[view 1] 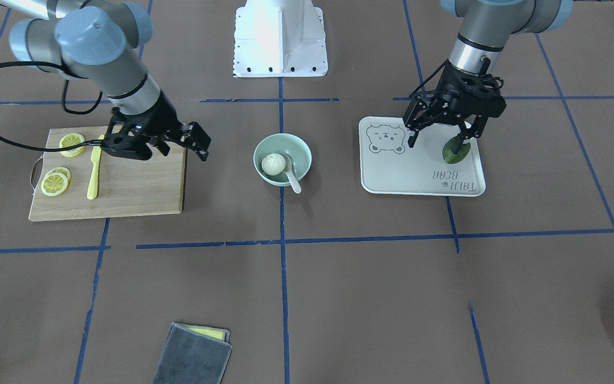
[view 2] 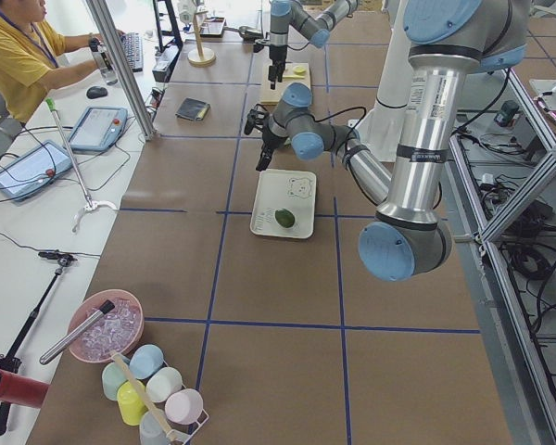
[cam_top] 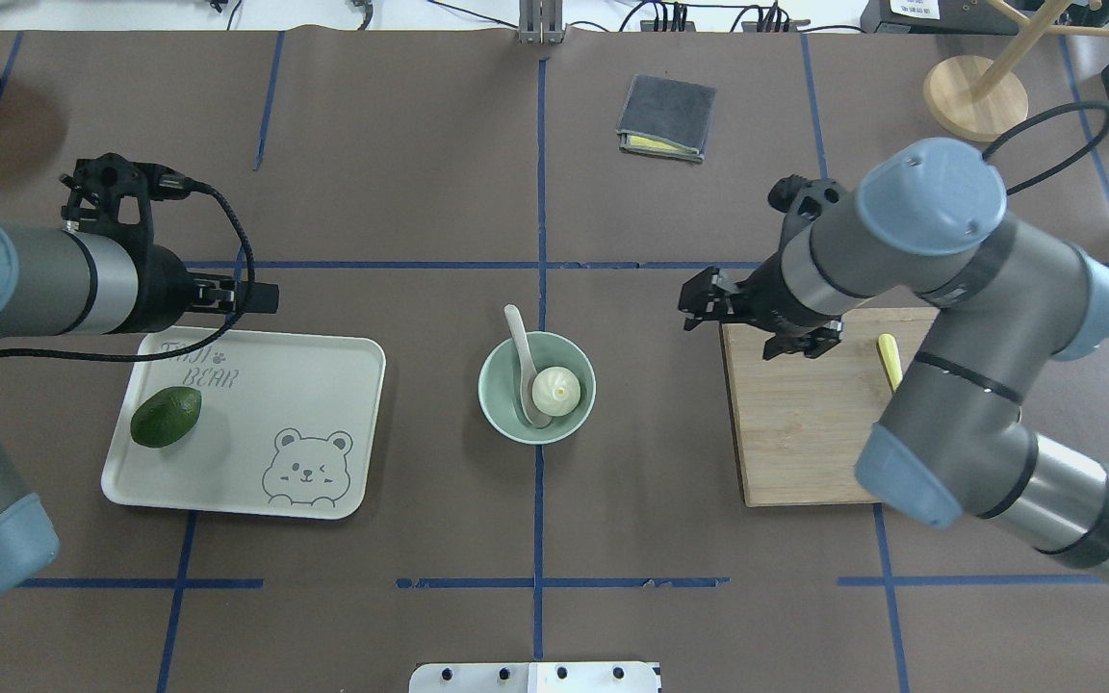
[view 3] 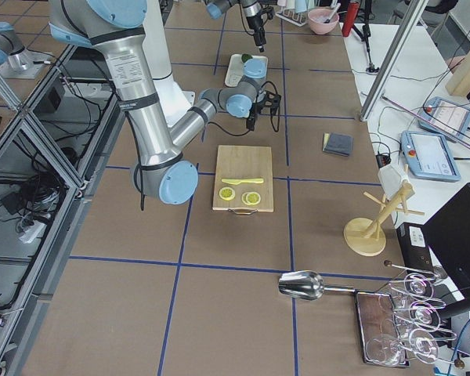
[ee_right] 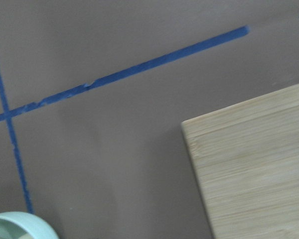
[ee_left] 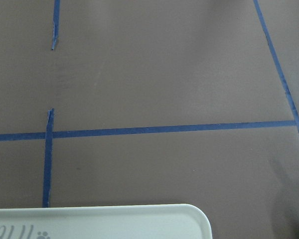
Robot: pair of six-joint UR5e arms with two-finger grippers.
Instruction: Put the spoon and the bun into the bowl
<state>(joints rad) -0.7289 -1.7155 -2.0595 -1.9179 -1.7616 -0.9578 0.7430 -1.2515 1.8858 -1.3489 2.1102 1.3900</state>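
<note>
The mint-green bowl (view 1: pixel 297 145) stands at the table's middle. The white bun (view 1: pixel 273 164) sits inside it. The white spoon (view 1: pixel 291 178) lies in the bowl with its scoop beside the bun and its handle over the rim. All three also show in the overhead view: bowl (cam_top: pixel 499 404), bun (cam_top: pixel 555 389), spoon (cam_top: pixel 519 337). My left gripper (view 1: pixel 437 136) is open and empty above the bear tray (view 1: pixel 419 178), near the avocado (view 1: pixel 456 151). My right gripper (view 1: pixel 198 144) is open and empty over the corner of the cutting board (view 1: pixel 136 186), apart from the bowl.
Lemon slices (view 1: pixel 55 183) and a yellow knife (view 1: pixel 94 170) lie on the board. A grey cloth (view 1: pixel 192 354) lies at the operators' edge. The robot's base (view 1: pixel 280 37) stands behind the bowl. The right wrist view shows the bowl's rim (ee_right: pixel 20 226) and the board's corner (ee_right: pixel 254 164).
</note>
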